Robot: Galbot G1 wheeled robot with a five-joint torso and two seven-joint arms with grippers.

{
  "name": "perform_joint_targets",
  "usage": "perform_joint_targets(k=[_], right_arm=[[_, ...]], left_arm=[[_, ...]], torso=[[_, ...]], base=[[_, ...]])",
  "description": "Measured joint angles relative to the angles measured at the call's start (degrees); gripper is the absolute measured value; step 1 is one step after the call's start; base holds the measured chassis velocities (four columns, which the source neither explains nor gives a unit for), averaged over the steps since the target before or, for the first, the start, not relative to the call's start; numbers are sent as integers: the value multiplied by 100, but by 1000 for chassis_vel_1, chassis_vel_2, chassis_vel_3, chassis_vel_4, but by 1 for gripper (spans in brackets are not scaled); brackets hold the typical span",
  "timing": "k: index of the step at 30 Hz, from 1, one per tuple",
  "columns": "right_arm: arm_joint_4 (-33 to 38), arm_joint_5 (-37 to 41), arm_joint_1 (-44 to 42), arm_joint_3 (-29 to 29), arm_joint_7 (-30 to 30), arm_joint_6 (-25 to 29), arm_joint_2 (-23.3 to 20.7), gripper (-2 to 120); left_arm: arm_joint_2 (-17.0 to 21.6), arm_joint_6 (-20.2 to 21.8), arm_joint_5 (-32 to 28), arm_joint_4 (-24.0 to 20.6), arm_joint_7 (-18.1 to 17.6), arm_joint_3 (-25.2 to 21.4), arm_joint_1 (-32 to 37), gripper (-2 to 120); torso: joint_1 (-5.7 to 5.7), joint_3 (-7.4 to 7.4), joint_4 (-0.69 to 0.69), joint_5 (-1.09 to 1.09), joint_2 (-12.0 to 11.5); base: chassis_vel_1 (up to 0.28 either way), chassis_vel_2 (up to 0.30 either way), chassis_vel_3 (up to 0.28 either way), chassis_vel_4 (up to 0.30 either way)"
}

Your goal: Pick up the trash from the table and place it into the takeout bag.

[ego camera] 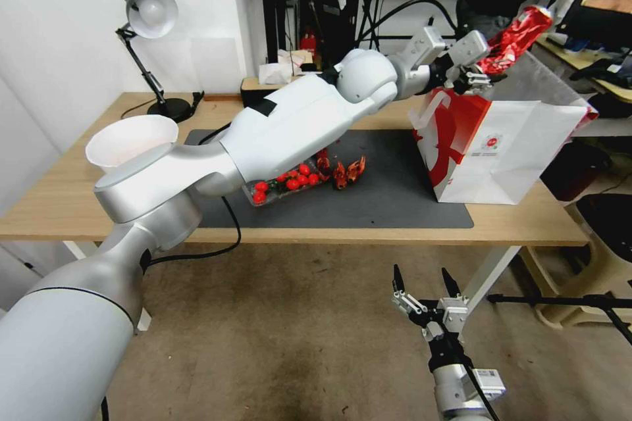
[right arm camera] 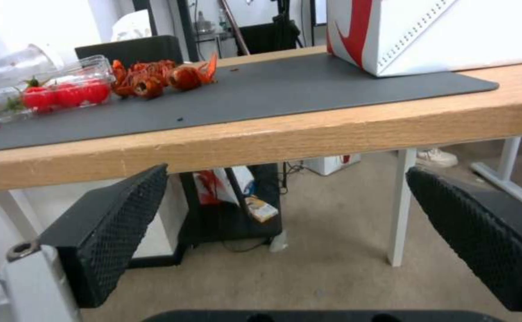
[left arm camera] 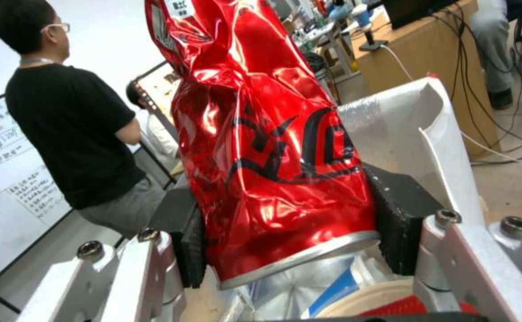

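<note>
Nearest the head camera, the left arm's silver shoulder and white forearm sweep up from the lower left and across the worktop, reaching toward the far right. At the left end of the worktop a white bowl sits well back from the front edge, with a black desk lamp standing behind it. Moving right, the dark grey mat carries a clear box of cherry tomatoes and, just beside it, a heap of red crayfish shells; these leftovers lie where the arm passes over them, apparently awaiting their turn. Further right stands the takeout bag, upright on the mat's right end with its mouth open upward so that things can be dropped in from above. Over that mouth the left tool is clamped on the lower end of the crushed red can, its black pads pressing either side just above the silver rim, so the can juts up and away while the bag's interior shows below it. The hold near the can's base probably lets it fall clear once released. Below the worktop's front edge, the right tool waits with its fingers spread wide and nothing between them, pointing up toward the table, parked out of the working arm's way.
</note>
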Motion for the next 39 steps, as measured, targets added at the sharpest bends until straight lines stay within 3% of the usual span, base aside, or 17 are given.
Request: perform_joint_targets(k=[2,15,21,24,27,33,36,39], right_arm=[[-31,12,11,14,0,3,-25,100],[-133,14,108,-57,0,0,13,100],[-138,13,103,-59,1,-3,-1,100],[-138,13,104,-63,1,-13,-12,100],[-152,13,121,-77,3,-24,-3,100],[-152,13,140,-89,6,-38,-28,100],[-151,28,163,-90,15,-51,-81,100],[-152,35,170,-89,19,-56,-103,100]], left_arm=[[13,-2,3,1,-1,20,0,56],[63,-30,-59,-7,-27,-86,15,99],[179,-14,-200,-100,-102,-211,96,100],[417,23,-309,-276,-153,-385,274,100],[810,170,-379,-669,-265,-651,622,100],[1167,251,-385,-1075,-371,-933,980,100],[1571,270,-374,-1558,-601,-1266,1427,100],[1801,244,-333,-1757,-638,-1450,1705,100]], torso=[[0,0,0,-1,0],[0,0,-1,0,0],[0,0,-1,-1,0],[0,0,0,-1,0],[0,0,0,-2,0],[0,0,0,-2,0],[0,0,0,-2,1],[0,0,0,-1,0]], base=[[0,0,0,0],[0,0,0,0],[0,0,0,0],[0,0,0,0],[0,0,0,0],[0,0,0,0],[0,0,0,0],[0,0,0,0]])
